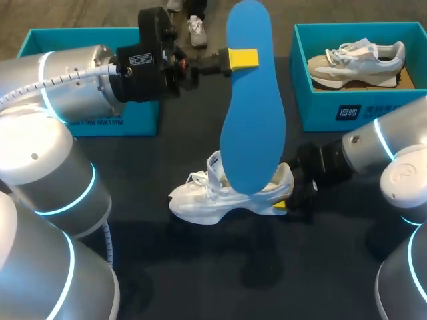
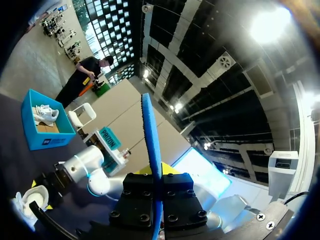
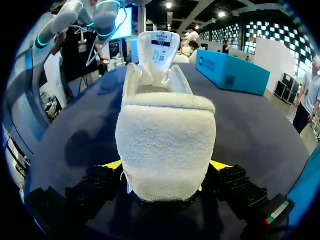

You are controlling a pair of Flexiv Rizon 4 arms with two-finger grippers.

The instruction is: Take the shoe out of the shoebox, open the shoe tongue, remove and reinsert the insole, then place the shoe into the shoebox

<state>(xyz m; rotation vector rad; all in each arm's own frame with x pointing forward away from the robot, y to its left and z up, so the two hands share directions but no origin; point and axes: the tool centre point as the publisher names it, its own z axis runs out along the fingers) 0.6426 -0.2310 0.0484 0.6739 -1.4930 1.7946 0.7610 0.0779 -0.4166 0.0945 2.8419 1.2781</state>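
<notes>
- A teal shoebox (image 1: pixel 40 41) stood at the far left of the dark surface (image 1: pixel 200 267), mostly hidden behind the left arm.
- The left claw (image 1: pixel 241 59) was raised above the middle of the surface and closed flat on the blue insole (image 1: pixel 253 133), near its narrower upper end. In the left wrist view the insole (image 2: pixel 151 145) ran edge-on out of the claw (image 2: pixel 157 192), pinched between the two fingers.
- The insole hung upright with its wider end down, over the shoe's opening in the head view. I could not tell whether it touched the shoe.
- I judged the insole light, thin and bendable. A pinch across its flat faces near one end would suit it, though the free end would probably sway and buckle if pushed hard.
- The white shoe (image 1: pixel 227 197) sat upright mid-surface, toe toward the left, outside both boxes, with its tongue pulled up.
- The right claw (image 1: pixel 283 203) gripped the shoe's heel. In the right wrist view its yellow tips pressed either side of the fleecy heel of the shoe (image 3: pixel 165 130), partly open around it.
- The shoe looked light, soft at the collar and firmer at the heel, so that was a sound place to brace it.
- A second teal shoebox (image 1: pixel 320 110) at the far right held another shoe (image 1: pixel 357 63).
</notes>
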